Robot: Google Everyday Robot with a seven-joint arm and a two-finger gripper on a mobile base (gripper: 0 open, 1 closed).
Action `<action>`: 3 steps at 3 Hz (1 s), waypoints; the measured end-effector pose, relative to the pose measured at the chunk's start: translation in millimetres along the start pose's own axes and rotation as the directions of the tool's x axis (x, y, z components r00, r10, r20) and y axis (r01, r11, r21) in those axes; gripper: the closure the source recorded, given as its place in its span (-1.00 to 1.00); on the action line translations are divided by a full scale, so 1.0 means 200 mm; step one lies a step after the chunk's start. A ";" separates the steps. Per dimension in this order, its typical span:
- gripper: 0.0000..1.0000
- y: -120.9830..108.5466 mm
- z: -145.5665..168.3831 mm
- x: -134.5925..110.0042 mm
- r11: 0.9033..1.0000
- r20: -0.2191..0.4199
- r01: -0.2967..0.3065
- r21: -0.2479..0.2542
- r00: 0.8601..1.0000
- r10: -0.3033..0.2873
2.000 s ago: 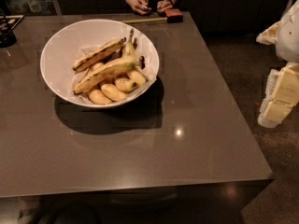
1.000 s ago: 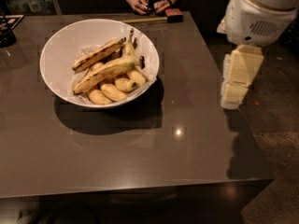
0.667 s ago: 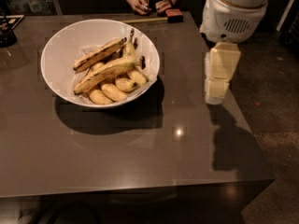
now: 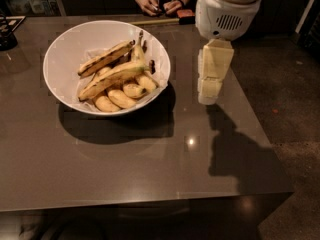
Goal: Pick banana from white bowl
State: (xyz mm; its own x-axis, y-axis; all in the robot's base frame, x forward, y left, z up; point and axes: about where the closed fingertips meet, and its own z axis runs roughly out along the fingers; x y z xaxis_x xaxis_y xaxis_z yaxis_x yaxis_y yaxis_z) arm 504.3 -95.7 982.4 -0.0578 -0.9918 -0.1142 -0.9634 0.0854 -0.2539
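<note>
The white bowl (image 4: 65, 44) stands on the back left of the dark table. It holds two long brown-streaked bananas, several short plump pale ones, and the yellow-greenish banana (image 4: 137, 55). That banana stands at the bowl's far right side with its dark end up, partly behind the long ones. My gripper (image 4: 207, 98) hangs pale and cream-coloured from the white arm, pointing down. It is above the table just right of the bowl, apart from the bowl and at about rim height. It holds nothing.
A person's hands (image 4: 159, 5) work at the table's far edge beside a dark reddish item (image 4: 186, 15) and a thin wooden stick (image 4: 150, 21). A dark object (image 4: 7, 34) sits at the far left. The table's right edge (image 4: 260, 129) borders the floor.
My arm has swung in from the right, off the table's side, leftward over the table toward the bowl. The bowl and bananas have not moved.
</note>
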 end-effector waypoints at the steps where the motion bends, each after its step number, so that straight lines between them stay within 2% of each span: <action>1: -1.00 -0.06 0.03 -0.20 0.999 0.011 0.041 0.002 0.999 -0.041; 2: -0.78 -0.09 0.08 -0.36 0.997 0.017 0.074 -0.009 0.997 -0.074; 3: -0.54 -0.09 0.12 -0.48 0.994 0.018 0.106 -0.017 0.994 -0.106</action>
State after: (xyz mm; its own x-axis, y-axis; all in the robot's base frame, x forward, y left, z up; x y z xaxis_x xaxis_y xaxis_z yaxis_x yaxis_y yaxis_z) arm 533.9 -0.1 974.9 0.0495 -0.9933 -0.1041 -0.9684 -0.0222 -0.2485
